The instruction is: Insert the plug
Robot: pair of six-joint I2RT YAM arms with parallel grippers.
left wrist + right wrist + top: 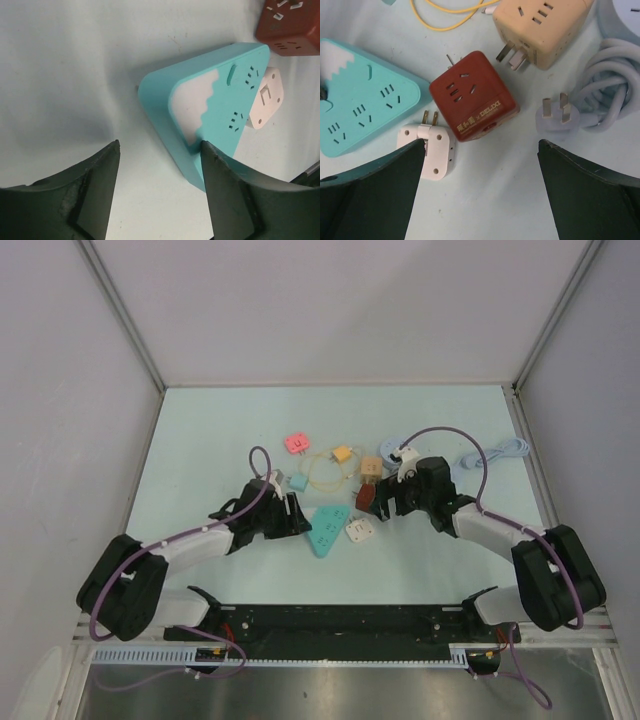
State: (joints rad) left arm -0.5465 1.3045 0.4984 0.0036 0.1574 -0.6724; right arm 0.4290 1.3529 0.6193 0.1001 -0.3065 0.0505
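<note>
Plugs all loose: white plug beside red cube and teal socket block on surface, toward near edge. Left pincer, right pincer both wide, empty. Nothing gripped or inserted yet

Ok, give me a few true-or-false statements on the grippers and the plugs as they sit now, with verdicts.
1. The left gripper and the right gripper are both open and empty. True.
2. The red cube is plugged into the teal power strip. False: it lies loose beside the strip, apart from it.
3. The white adapter lies between the strip and the red cube. True.
4. The pale blue plug has two pins. False: three pins show.
</note>
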